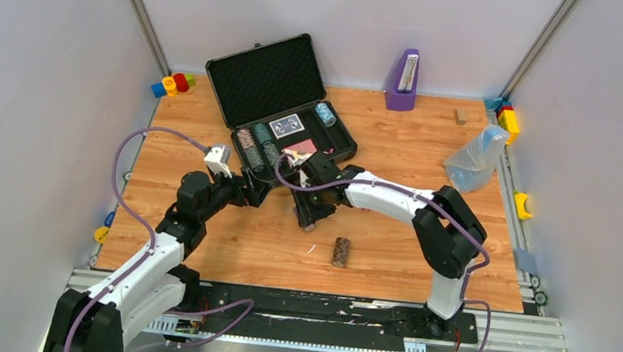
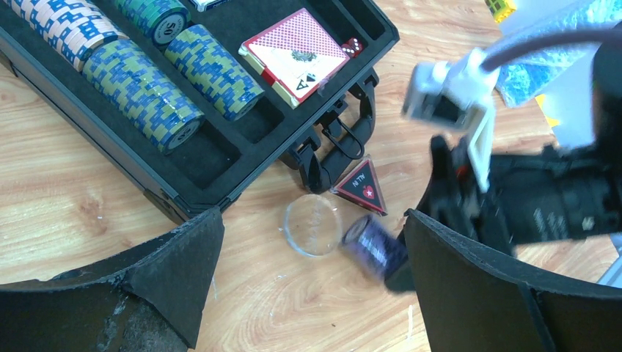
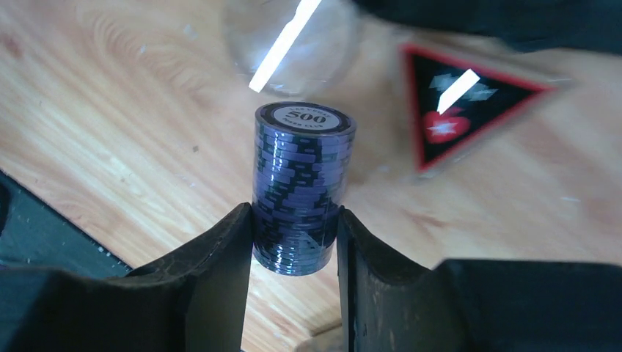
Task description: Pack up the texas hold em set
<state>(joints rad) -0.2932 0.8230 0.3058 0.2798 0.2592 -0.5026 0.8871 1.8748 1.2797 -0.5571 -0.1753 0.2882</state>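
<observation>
Over wooden table (image 3: pixel 110 110), purple chip stack (image 3: pixel 301 191) sits clamped in right tool (image 3: pixel 295 224).

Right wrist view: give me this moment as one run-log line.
right gripper: shut on purple chip stack | left gripper: open | case: open

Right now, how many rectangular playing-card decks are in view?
2. The blue-backed deck lies in the black foam-lined case; the red-backed deck lies beside it, nearer the handle. More may be hidden.
</observation>
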